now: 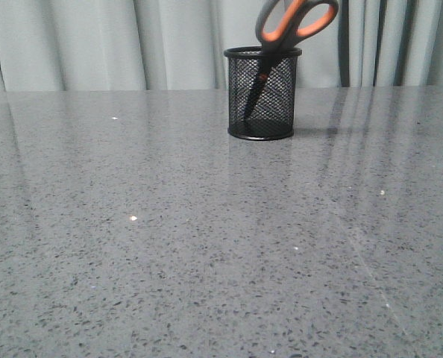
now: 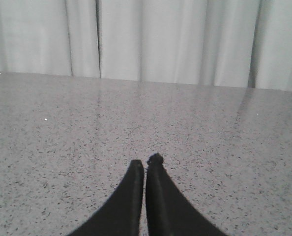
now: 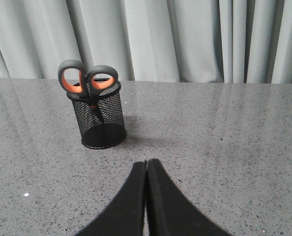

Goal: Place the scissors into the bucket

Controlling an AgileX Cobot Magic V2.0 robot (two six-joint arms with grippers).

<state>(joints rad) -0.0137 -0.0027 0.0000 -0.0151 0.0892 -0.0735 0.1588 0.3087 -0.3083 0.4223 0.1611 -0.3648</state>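
scissors w/ dark grey oval loop handles lined orange and dark blades (image 1: 285, 33) already sit blades-down in the small black wire-mesh cylindrical bucket (image 1: 262, 93), far side of the speckled grey stone tabletop (image 1: 206, 246), a bit right of centre, near the pale curtain (image 1: 95, 41). handles stick out well above the rim and lean right; blades show thru the mesh, tip down by the base. bucket stands upright.

left claw (image 2: 145, 169): fingers pressed together, nothing between them, over bare tabletop; bucket not in its view. right claw (image 3: 146, 167): fingers together too, holding nothing, well apart from the bucket (image 3: 98, 120), which stands farther out and off to one side of it w/ scissors (image 3: 87, 76) inside.

progress: judging by this, the task looks basically done, scissors in, both claws free and clear of it. nothing obvious left except maybe parking the arms. only risk i'd guess: scissors are taller than the bucket and lean on the rim, so a bump could tip the lot.
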